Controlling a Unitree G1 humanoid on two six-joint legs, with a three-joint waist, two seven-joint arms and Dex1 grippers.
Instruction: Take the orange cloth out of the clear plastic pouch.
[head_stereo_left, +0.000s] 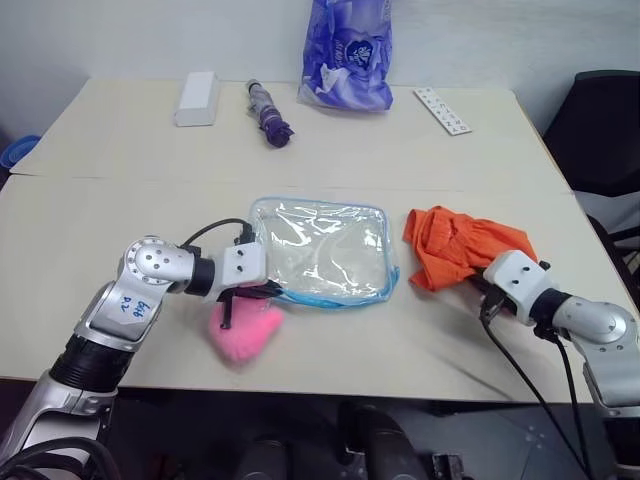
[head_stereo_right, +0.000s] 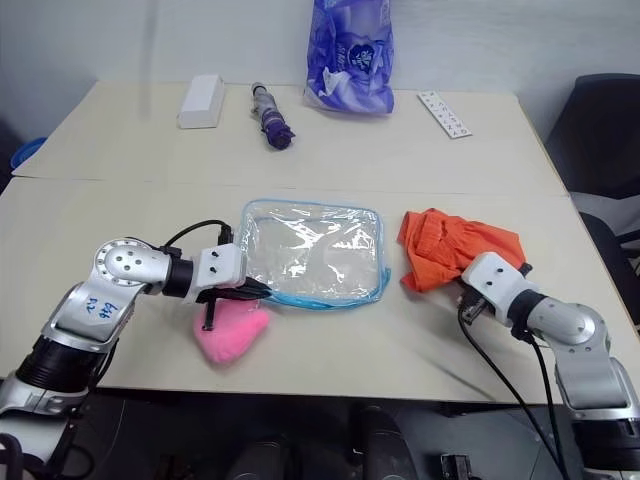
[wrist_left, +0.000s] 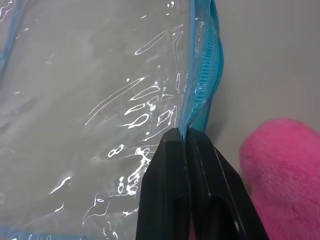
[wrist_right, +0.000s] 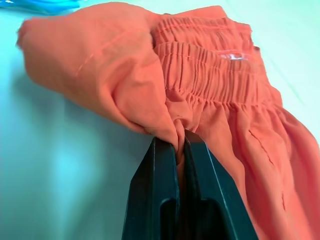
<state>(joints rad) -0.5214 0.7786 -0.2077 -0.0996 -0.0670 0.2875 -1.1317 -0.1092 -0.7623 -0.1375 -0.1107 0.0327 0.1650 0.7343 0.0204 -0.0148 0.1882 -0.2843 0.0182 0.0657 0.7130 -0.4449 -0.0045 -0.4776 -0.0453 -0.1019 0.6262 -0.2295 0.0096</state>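
The orange cloth is lying on the counter near its right edge, just beside the clear plastic pouch and outside it. The right gripper is pinching a cloth fold, jaws closed. The left gripper is clamping the pouch's blue zipper edge beside the pink plush charm.

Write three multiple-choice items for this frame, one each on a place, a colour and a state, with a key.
1. Where is the orange cloth?
A. inside the clear plastic pouch
B. on the table, on the pouch's right
C. beside the purple bag

2. What colour is the trim of the clear plastic pouch?
A. light blue
B. red
C. black

3. What does the left gripper hold?
A. nothing
B. the white box
C. the pouch's edge

Key: B, the cloth lies outside, pinched by the right gripper; A, blue edging; C, fingers shut on the zip edge.
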